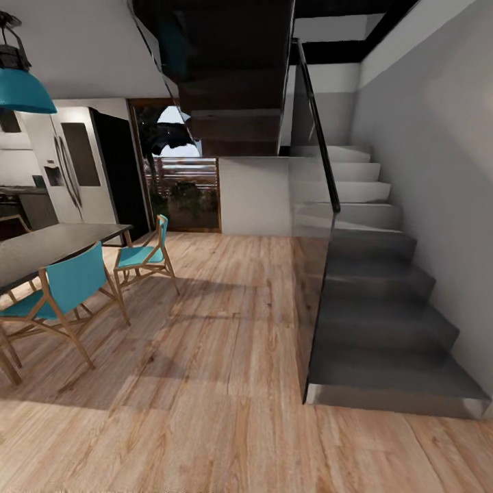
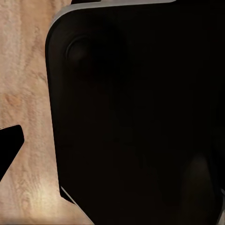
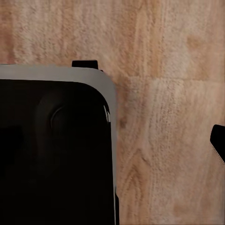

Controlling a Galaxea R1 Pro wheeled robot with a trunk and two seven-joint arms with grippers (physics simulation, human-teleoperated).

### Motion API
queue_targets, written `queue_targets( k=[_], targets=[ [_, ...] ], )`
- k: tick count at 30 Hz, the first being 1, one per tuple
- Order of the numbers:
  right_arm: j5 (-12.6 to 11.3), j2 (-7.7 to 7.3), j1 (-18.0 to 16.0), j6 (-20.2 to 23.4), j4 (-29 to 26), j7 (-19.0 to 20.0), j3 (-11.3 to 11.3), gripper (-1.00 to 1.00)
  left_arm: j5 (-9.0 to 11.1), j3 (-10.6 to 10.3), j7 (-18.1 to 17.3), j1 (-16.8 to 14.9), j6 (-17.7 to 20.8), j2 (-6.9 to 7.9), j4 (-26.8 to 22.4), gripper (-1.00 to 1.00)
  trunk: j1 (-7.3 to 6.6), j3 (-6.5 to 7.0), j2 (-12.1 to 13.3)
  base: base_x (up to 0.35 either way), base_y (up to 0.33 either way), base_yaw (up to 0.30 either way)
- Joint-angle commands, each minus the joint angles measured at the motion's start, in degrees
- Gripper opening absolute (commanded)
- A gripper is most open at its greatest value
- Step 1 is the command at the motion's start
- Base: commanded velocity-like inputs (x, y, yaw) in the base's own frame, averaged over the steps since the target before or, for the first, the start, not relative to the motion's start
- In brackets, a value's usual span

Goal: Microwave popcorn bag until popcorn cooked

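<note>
Two teal chairs (image 1: 72,287) stand by a dark dining table (image 1: 48,248) on wood floor (image 1: 226,383), stairs (image 1: 383,308) at right. Popcorn bag is not seen; probably light and soft, best held at rim. I cannot tell either claw's state

We see a light wood floor (image 1: 226,383) with a pale brown, streaked grain pattern laid in wide planks. Two chairs (image 1: 65,294) have turquoise seats and backs on tan wooden frames, beside a dark grey table (image 1: 48,246). A teal lamp shade (image 1: 24,92) hangs above. The staircase (image 1: 383,329) runs dark grey on its lower steps and white on its upper steps (image 1: 342,181), with a black handrail (image 1: 318,130). The walls (image 1: 438,171) are pale grey-white, and the refrigerator (image 1: 68,168) is white. In both wrist views, a glossy black panel with a thin grey edge (image 3: 51,154) lies over the same tan wood grain.
</note>
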Motion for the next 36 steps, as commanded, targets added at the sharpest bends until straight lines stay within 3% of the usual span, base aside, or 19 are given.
queue_targets(
  k=[1, 36],
  targets=[
    [0.0, 0.00, 0.0, -0.2, 0.0, -0.1, 0.0, 1.00, 0.0, 0.0, 0.0, 0.0, 0.0, -0.01, 0.0, 1.00, 0.00, -0.06, 0.0, 0.000, 0.000, 0.267],
    [0.0, 0.02, 0.0, -0.2, 0.0, -0.2, 0.1, 1.00, 0.0, 0.0, 0.0, 0.0, 0.0, -0.01, 0.0, 1.00, 0.00, -0.34, 0.0, 0.000, 0.000, 0.266]
  ],
)
